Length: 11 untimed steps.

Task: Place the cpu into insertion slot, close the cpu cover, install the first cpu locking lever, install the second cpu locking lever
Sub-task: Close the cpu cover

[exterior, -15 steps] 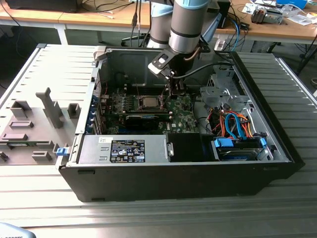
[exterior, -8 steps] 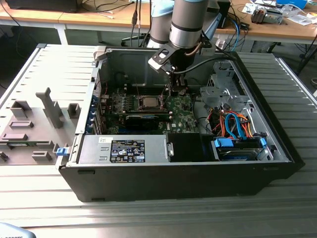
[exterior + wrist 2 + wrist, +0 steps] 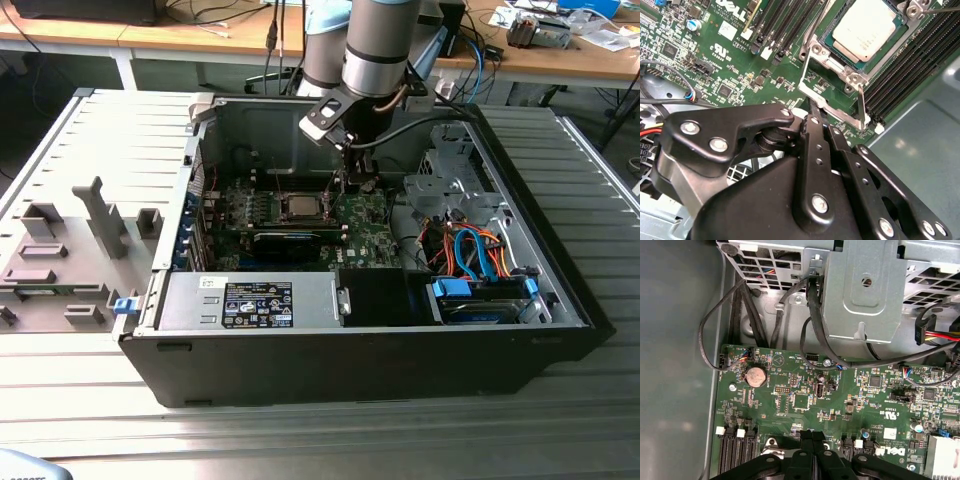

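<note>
The gripper's (image 3: 809, 112) fingers (image 3: 813, 131) are pressing together with no gap, their tip meeting the free edge of the cpu cover (image 3: 835, 107); whether they are nipping that thin rim cannot be told. The cover is standing swung open, its frame stretching away from the insertion slot (image 3: 826, 41) toward the fingertips. The cpu (image 3: 864, 27) is lying flat in the slot, pale face up, on the green motherboard (image 3: 740, 65).
</note>
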Motion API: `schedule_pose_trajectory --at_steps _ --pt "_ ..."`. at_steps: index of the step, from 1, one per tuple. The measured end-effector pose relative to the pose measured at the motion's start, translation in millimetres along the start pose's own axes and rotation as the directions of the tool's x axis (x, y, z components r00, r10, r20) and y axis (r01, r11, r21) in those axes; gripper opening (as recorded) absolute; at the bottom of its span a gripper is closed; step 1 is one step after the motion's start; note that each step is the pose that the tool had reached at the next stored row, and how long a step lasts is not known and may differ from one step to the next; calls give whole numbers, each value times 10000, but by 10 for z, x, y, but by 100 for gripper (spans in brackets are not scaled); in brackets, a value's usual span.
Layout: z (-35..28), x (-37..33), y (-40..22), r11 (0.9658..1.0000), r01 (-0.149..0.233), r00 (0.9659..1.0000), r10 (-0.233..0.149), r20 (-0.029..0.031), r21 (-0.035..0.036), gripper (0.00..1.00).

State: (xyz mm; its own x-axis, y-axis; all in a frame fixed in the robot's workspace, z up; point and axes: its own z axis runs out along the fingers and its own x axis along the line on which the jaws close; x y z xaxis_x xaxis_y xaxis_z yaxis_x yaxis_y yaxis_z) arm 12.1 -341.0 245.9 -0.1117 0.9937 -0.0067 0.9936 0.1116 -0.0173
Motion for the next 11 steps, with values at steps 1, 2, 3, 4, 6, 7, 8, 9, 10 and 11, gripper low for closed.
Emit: schedule_pose_trajectory --at_steps 1,2,3,4,6,7,8,9,10,11 --pt "-1 0 0 10000 0 10000 0 0 0 11" --pt "-1 0 0 10000 0 10000 0 0 0 11" --pt "-1 0 0 10000 1 10000 -1 0 0 11" --pt "-2 0 -4 10000 1 10000 -1 0 0 11" --pt "-2 2 -18 10000 0 10000 0 0 1 11" --pt "-2 2 -27 10000 0 10000 0 1 0 11" --pt "-1 5 -51 10000 0 10000 0 1 0 11" --pt "-1 7 -66 10000 -1 10000 1 0 0 11" --pt "-1 8 -73 10000 0 10000 0 0 0 11" --pt "0 9 -80 10000 0 10000 0 1 0 11"
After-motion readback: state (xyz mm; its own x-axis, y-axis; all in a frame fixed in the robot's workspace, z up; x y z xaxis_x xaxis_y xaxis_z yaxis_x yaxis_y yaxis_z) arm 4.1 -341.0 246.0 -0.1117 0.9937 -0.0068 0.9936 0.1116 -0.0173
